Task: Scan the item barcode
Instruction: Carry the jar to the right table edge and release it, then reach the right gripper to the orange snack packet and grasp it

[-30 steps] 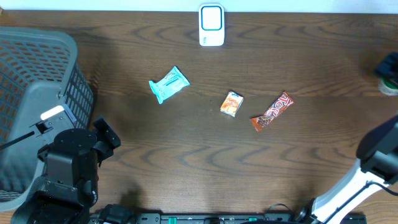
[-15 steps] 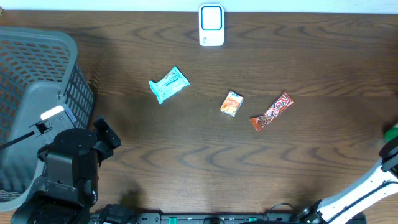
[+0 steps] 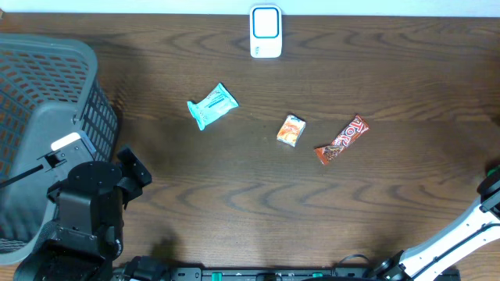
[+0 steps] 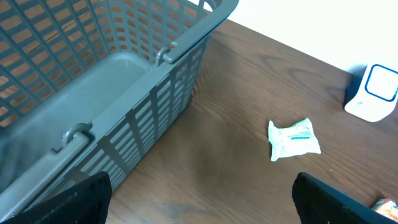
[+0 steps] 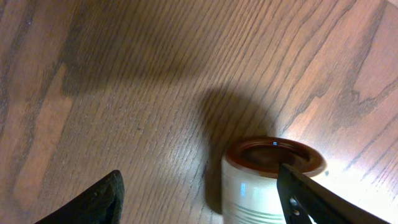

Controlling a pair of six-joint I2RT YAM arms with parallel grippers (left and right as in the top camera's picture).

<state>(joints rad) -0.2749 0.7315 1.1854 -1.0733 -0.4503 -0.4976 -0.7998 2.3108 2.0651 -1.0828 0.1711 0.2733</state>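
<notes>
On your table (image 3: pixel 234 203), the grey basket (image 3: pixel 39 101) fills the left end. Your left gripper (image 4: pixel 199 190) and right gripper (image 5: pixel 199 177) both gape wide and hold nothing, with a white cup (image 5: pixel 267 180) just beside one right finger. The scanner (image 3: pixel 266 31) stands at the far edge; the red bar (image 3: pixel 342 140), teal packet (image 3: pixel 212 105) and orange box (image 3: pixel 291 130) lie mid-table

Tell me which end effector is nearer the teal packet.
Left. The left end effector is beside the basket, facing the teal packet; the right end effector is far off to the right, by a cup.
</notes>
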